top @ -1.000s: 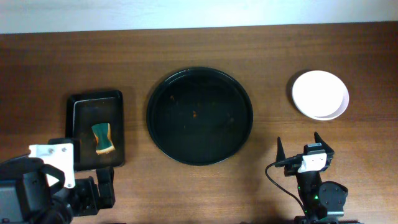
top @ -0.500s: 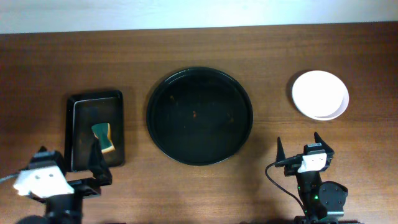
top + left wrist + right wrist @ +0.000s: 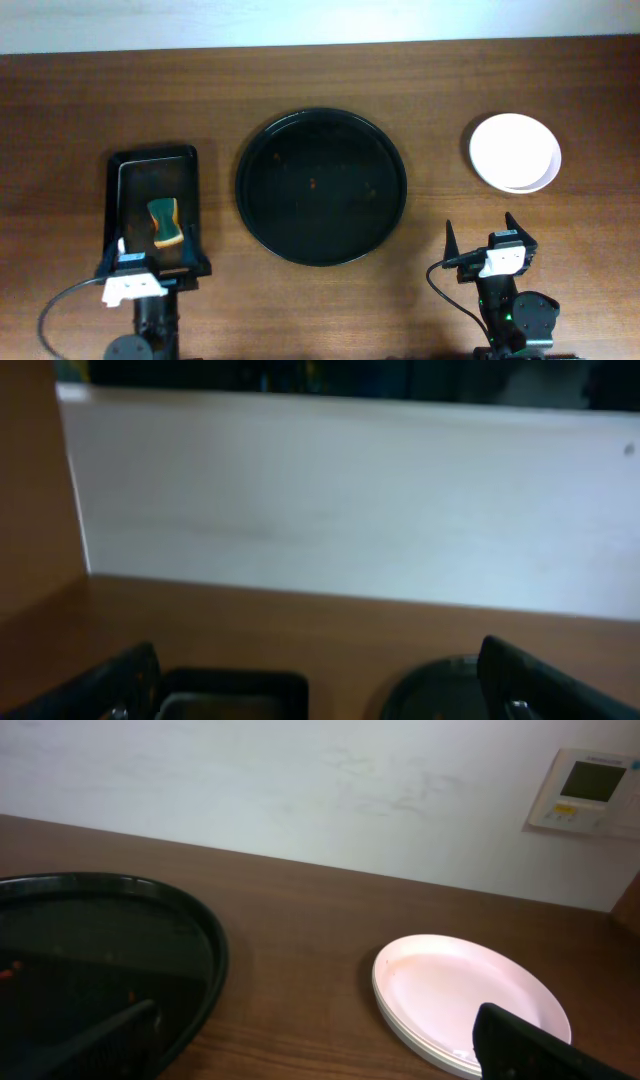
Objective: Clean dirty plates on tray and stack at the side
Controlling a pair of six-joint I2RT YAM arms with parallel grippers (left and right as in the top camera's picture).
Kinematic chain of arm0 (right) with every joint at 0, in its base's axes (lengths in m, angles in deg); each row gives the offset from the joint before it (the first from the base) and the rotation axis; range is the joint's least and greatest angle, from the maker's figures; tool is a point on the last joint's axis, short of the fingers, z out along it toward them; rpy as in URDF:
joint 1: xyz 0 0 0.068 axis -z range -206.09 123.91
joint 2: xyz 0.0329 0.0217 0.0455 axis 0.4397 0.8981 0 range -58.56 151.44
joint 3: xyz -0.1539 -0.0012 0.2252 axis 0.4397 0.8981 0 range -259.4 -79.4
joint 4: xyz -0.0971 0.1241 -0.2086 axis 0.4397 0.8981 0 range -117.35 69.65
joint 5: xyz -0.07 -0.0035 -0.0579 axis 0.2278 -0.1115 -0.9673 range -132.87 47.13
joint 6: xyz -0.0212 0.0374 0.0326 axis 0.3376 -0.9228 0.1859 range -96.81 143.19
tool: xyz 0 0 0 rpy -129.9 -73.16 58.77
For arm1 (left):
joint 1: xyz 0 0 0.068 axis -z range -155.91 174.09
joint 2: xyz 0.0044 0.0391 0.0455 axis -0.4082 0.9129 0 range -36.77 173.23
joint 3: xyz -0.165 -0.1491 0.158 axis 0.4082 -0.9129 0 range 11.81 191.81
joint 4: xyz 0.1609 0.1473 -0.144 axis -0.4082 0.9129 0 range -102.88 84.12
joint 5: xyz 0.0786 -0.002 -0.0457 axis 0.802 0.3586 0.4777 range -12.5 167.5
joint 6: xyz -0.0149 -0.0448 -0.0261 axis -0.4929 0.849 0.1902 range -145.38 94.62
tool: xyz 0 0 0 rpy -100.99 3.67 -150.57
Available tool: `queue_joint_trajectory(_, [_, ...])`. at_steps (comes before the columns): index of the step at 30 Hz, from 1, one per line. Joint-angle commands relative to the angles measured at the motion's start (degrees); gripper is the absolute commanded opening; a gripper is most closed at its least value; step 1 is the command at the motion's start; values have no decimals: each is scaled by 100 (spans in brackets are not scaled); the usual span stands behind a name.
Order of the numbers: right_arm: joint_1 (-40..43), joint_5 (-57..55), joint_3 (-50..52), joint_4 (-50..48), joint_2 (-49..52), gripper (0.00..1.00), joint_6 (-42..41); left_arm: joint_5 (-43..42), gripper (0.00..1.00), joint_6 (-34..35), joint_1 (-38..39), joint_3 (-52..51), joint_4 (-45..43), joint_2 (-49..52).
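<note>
The plates sit in one stack on the table, off to the right of the tray and well apart from its rim, slightly toward its far side. The top plate looks plain white with no orange smear on it. The right wrist view shows more than one rim layered at the stack's edge, but how many plates are in it cannot be counted for sure. The tray itself carries no plate; only a few tiny orange specks show on its dark floor. Judged from this, the task looks done or all but done: nothing on the tray is left to wipe, the stack stands at the side, and what might remain is no more than parking the arms. To the left of the tray, just apart from its rim, lies a small tray with the sponge resting in it. The left hand hangs released and empty near the small tray's near end, left of the tray, its fingers spread to either side of the sponge's near end without gripping it. The right hand is also released and empty, on the near right of the tray, nearer than the stack and clear of it.
</note>
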Motion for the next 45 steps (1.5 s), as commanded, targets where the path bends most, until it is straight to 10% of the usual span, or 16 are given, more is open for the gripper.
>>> queue_joint_trajectory(1, [22,31,46,2,-48,99,-15,-177,99,-90,15,-737,-721,-61])
queue_joint_trajectory(45, [22,31,46,2,-48,99,-15,-199,99,-90,52,-1357,-221,-57])
